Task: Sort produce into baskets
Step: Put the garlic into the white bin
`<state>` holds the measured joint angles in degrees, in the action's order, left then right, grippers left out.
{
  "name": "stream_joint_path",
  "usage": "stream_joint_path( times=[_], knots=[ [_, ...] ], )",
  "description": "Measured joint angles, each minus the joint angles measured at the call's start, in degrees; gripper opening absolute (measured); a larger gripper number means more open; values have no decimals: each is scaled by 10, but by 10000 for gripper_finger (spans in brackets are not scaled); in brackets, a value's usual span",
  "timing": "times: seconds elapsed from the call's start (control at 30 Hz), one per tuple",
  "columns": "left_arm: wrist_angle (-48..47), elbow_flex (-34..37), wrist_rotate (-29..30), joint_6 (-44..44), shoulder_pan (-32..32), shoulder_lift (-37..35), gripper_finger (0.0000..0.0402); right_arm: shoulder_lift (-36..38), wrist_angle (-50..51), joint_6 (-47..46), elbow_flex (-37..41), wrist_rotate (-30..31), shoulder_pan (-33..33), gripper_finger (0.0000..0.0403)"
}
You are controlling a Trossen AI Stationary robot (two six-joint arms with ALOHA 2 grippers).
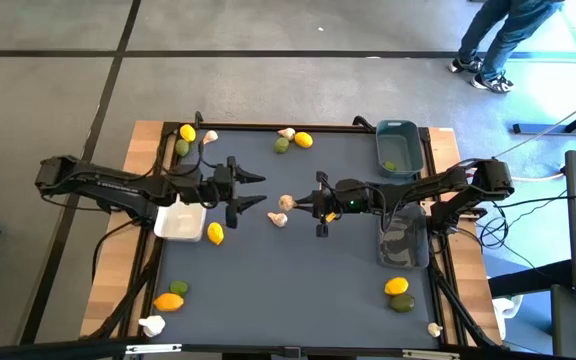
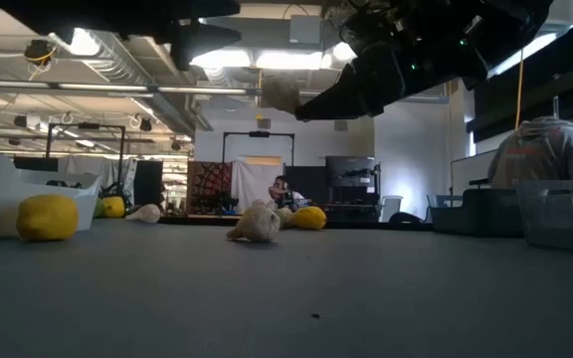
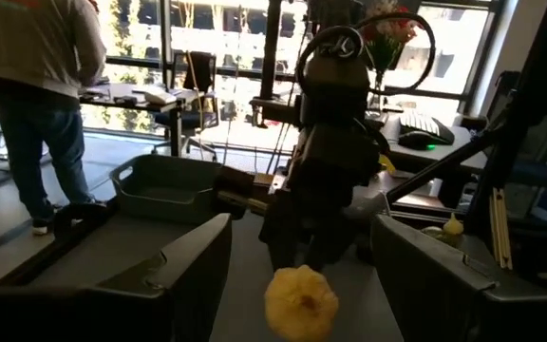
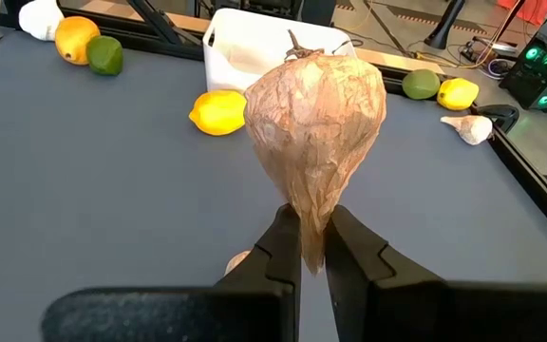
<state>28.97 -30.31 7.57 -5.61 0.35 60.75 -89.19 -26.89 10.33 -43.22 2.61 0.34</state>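
Note:
My right gripper (image 1: 303,204) is over the table's middle, shut on an off-white garlic bulb (image 4: 316,123), which also shows in the low view (image 2: 280,94) well above the table. My left gripper (image 1: 258,191) is open and empty. It faces the right gripper from the table's left, and the held garlic (image 3: 300,302) is just beyond its fingertips. A second garlic bulb (image 1: 278,218) lies on the table below. The white basket (image 1: 173,228) stands by the left arm. The blue-grey basket (image 1: 398,135) is at the far right and the dark grey basket (image 1: 403,245) at the right. My right gripper pinches the garlic's narrow stem end (image 4: 311,223) between its two fingertips (image 4: 278,249). The fingers lie about level and point toward the table's left. The fat part of the bulb sticks out beyond the fingertips, lifted clear of the table.
A lemon (image 1: 215,233) lies by the white basket. Lemons, limes and garlic lie along the far edge (image 1: 293,140), at the near left (image 1: 170,300) and at the near right (image 1: 398,290). A lime (image 1: 389,166) lies in the blue-grey basket. A person stands beyond the table's far right.

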Motion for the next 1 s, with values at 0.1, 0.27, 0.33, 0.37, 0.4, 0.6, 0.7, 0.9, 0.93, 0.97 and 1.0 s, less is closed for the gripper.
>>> stream_joint_path(
  times=[0.1,0.27,0.33,0.37,0.4,0.6,0.7,0.9,0.93,0.97,1.0],
  knots=[
    [-1,-13,0,3,-7,19,249,0,0,0,0,0,0,28],
    [0,-33,4,15,-14,47,249,0,0,-12,0,0,0,28],
    [-1,-39,4,15,-15,56,249,0,0,-12,0,0,0,28],
    [-1,-43,4,17,-15,60,249,0,0,-12,0,0,0,28],
    [0,-46,4,21,-15,65,249,0,0,-12,0,0,0,28],
    [3,-52,5,32,-14,80,249,0,0,-12,0,0,0,28],
    [3,-52,6,32,-15,81,249,0,0,-12,0,0,0,28],
    [4,-52,6,26,-15,81,249,0,-1,-30,0,0,0,28],
    [5,-52,6,26,-15,81,249,0,-1,-31,0,0,0,28],
    [5,-52,6,26,-15,81,249,0,-1,-32,0,0,0,28],
    [5,-52,6,26,-15,81,249,0,-3,-32,0,0,0,28]
  ],
)
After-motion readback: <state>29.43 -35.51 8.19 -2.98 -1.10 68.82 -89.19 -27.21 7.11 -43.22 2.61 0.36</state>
